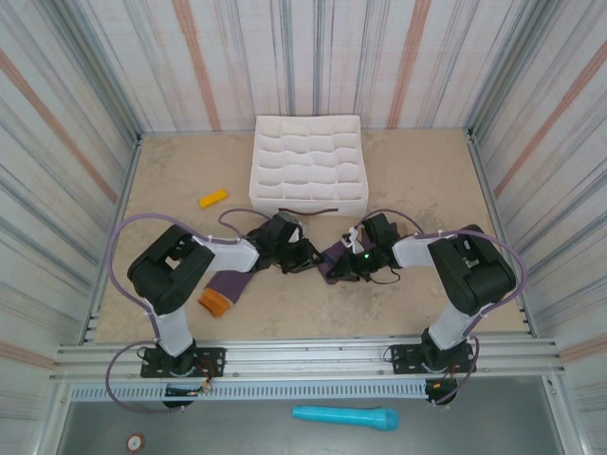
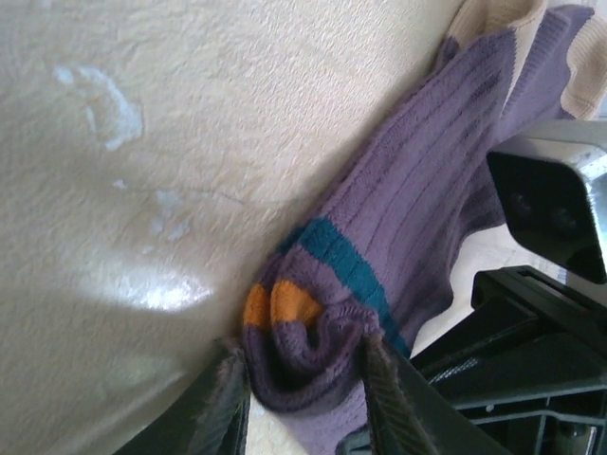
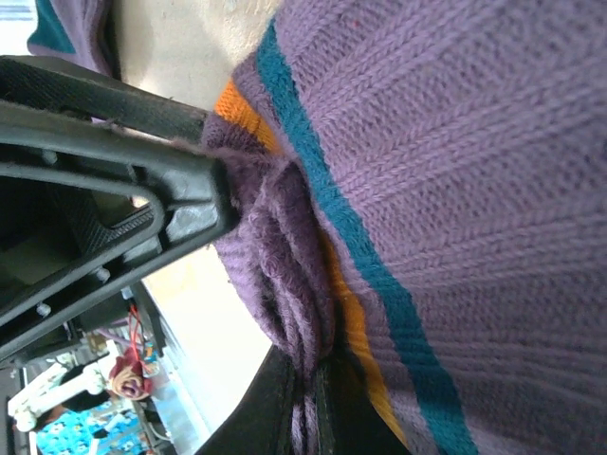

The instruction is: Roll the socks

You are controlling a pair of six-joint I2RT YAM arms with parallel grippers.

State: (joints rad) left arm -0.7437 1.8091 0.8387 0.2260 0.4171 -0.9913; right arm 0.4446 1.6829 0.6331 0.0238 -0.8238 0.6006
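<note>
Overhead wide — wrist views share sock point(image 2: 417, 237)

Divided tray point(image 1: 308, 166) set rear centre; marker-like object point(image 1: 212, 198) to its left. First sock point(image 1: 333, 256) gripped before tray by right gripper, left gripper point(image 2: 308, 379) closing on it; second sock point(image 1: 228, 287) near-left.

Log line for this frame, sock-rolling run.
left gripper: closing on rolled end of purple ribbed fabric sock | right gripper: pinching same sock | second purple sock: partly under left arm

Beige table point(image 1: 427, 180) with white compartmented tray point(image 1: 308, 166) at the back, small orange marker point(image 1: 212, 198), purple socks point(image 1: 230, 283).
</note>
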